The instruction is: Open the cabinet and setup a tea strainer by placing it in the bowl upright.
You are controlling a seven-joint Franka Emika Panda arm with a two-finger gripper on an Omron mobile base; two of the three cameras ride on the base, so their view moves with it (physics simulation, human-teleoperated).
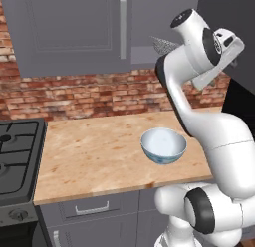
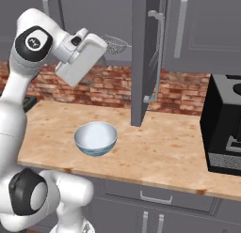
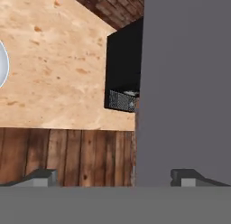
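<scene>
- In the hand view, the gripper [image 3: 115,177] has its two dark tips at the bottom edge, set wide apart with nothing between them.
- The same view looks along the flat grey cabinet door, which covers the right half of the frame.
- The bowl [image 1: 163,145] sits upright on the wooden counter [image 1: 94,151], just right of centre in the left base view and lower left of centre in the right base view.
- A black stove [image 1: 17,156] lies at the left edge of the left base view.
- A black appliance [image 2: 225,128] stands on the counter at the right edge of the right base view.
- The cabinet [image 2: 143,58] door stands open, edge-on at the top centre of the right base view.
- The tea strainer [image 2: 116,44] shows as wire mesh in the upper middle, just beyond the robot's hand and left of the open door.
</scene>
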